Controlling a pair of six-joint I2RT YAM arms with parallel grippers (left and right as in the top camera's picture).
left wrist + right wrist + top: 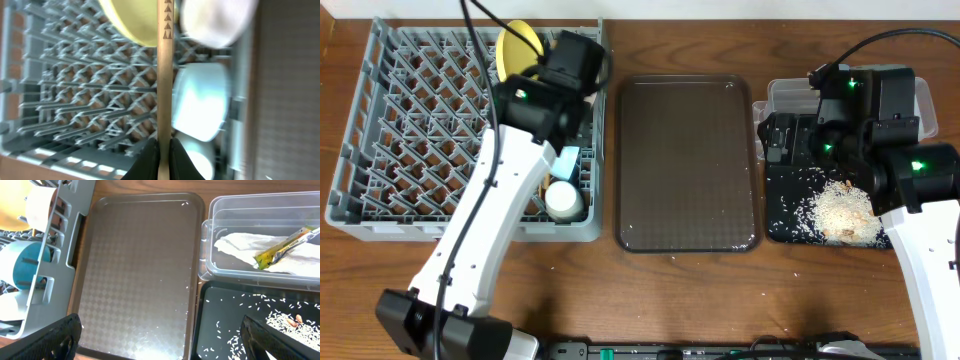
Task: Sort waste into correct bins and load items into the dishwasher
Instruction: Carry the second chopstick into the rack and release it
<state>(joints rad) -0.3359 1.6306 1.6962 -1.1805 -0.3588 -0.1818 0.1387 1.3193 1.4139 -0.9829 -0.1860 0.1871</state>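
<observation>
My left gripper (164,155) is shut on a thin wooden chopstick (165,75), which points away from it over the grey dishwasher rack (75,90). In the rack stand the yellow plate (132,20), a white bowl (215,20), the light blue bowl (200,102) and a white cup (197,160). From overhead, the left arm (535,100) hangs over the rack's right side and hides its own fingers. My right gripper (165,345) is open and holds nothing, above the edge between the brown tray and the black tray (220,330). The clear tub (260,210) holds the napkin (245,245) and the sachet (285,245).
The brown serving tray (687,165) lies between the rack (380,150) and the two bins. Rice (845,210) is heaped and scattered in the black tray (790,215), with the clear tub (785,92) just behind it. The right arm (910,170) hangs over both bins.
</observation>
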